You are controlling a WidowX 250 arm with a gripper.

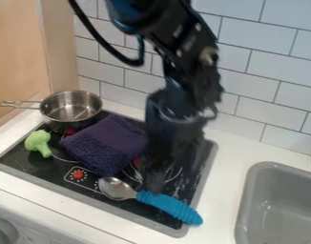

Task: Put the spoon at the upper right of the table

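Note:
The black gripper [156, 183] hangs straight down over the front right part of the stove. Its lower end is at the spoon's neck, where the metal meets the handle; whether it touches the spoon I cannot tell. The spoon [172, 208] has a thick ribbed blue handle and a silver metal bowl. It lies slantwise across the stove's front, bowl to the left beside the red knob mark, handle end at the stove's right front edge. White counter [228, 167] runs to the right of the stove.
A dark purple cloth [107, 143] lies folded on the stove [199, 176], left of the gripper. Green toy broccoli [38, 143] and a metal pot [71, 110] are farther left. A grey sink [279, 209] is at the right, and a tiled wall [266, 86] stands behind.

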